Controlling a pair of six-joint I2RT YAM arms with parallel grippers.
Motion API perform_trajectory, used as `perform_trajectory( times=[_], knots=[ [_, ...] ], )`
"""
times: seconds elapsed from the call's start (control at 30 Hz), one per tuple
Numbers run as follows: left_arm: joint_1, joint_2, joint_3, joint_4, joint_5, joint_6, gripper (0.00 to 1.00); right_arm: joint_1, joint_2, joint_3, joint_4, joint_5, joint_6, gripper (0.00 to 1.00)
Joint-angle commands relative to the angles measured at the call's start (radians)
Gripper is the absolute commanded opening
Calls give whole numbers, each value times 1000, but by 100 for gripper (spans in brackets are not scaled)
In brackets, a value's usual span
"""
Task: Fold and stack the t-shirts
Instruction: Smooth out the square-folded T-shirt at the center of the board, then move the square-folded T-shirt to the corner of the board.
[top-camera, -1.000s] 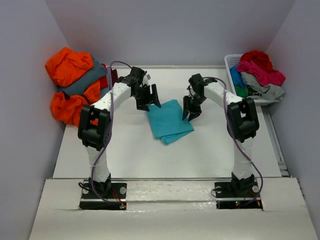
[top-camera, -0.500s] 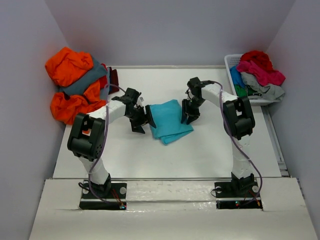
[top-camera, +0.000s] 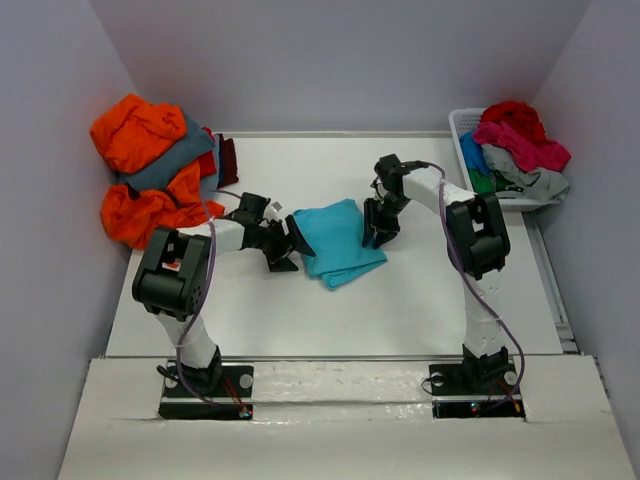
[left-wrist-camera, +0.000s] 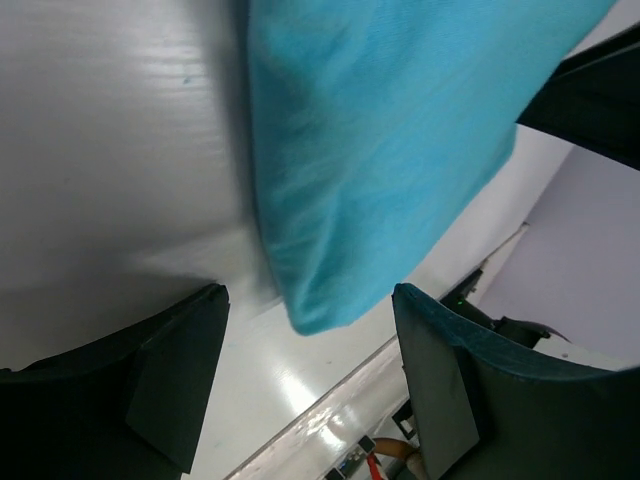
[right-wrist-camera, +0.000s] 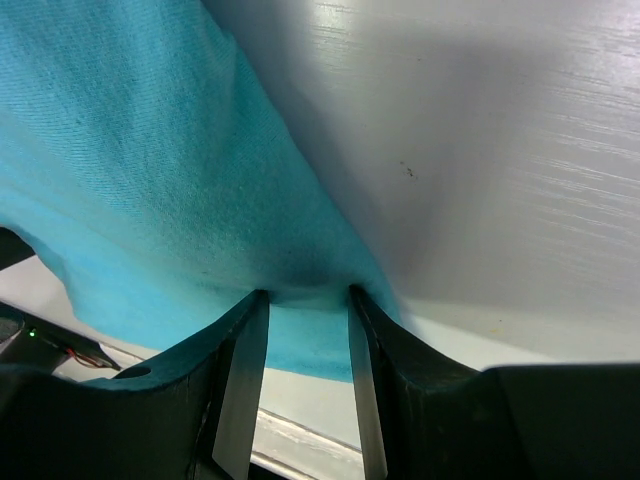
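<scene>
Turq tee (top-camera: 338, 240) folded flat at table (top-camera: 400, 300) ctr, L gripper (top-camera: 288, 248) jaws wide, low at tee's left edge, R gripper (top-camera: 377, 228) jaws narrow astride right edge, grip can't tell, orange heap (top-camera: 140, 170) and basket (top-camera: 462, 125) well apart.

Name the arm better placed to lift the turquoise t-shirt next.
Right, probably. The right gripper has an edge of the turquoise t-shirt between its part-open jaws, seemingly not yet pinched. The left gripper stands open, straddling the opposite corner without gripping it.
</scene>
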Motion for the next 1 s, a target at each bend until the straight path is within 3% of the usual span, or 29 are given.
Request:
perform_trajectory(
  times=[0.0, 0.03, 0.13, 0.47, 0.67, 0.97],
  knots=[
    [4, 47, -80, 332, 154, -129, 80, 5, 8, -17, 38, 1, -16, 43],
    [4, 50, -95, 425, 191, -179, 80, 5, 7, -24, 41, 1, -14, 43],
    [4, 81, -88, 496, 227, -233, 81, 5, 8, -28, 42, 1, -16, 43],
    [56, 1, -156, 332, 144, -204, 82, 5, 22, -12, 35, 2, -17, 43],
    [56, 74, -183, 450, 175, -258, 82, 5, 33, -17, 43, -8, -13, 43],
    [-10, 222, -7, 492, 210, -296, 82, 5, 30, -20, 43, -1, -16, 43]
  ],
)
